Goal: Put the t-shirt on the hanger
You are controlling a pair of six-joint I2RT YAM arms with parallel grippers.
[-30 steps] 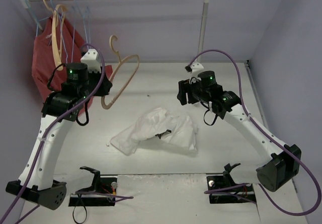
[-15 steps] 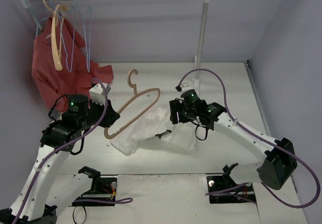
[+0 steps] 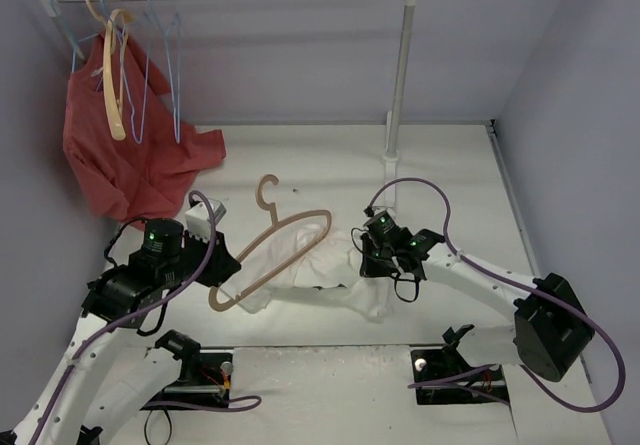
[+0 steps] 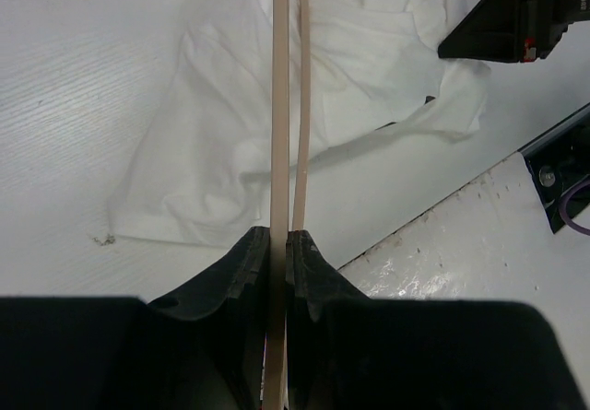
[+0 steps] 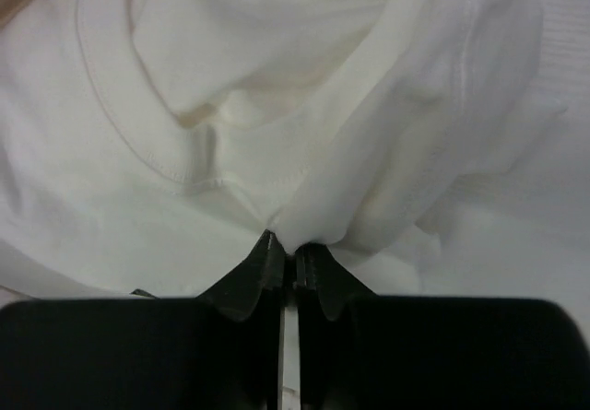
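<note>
Hiding one end of the hanger (image 4: 279, 106), left hand (image 4: 278, 244) clamps it; right hand (image 5: 295, 249) pinches the t-shirt (image 5: 230, 106).

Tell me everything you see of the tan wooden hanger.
The hanger is light tan, wood by its look, with slim curved arms, a thin lower bar and a rounded hook. The left claw is shut on one arm's end, holding it tilted above the t-shirt; contact with the cloth is unclear.
</note>
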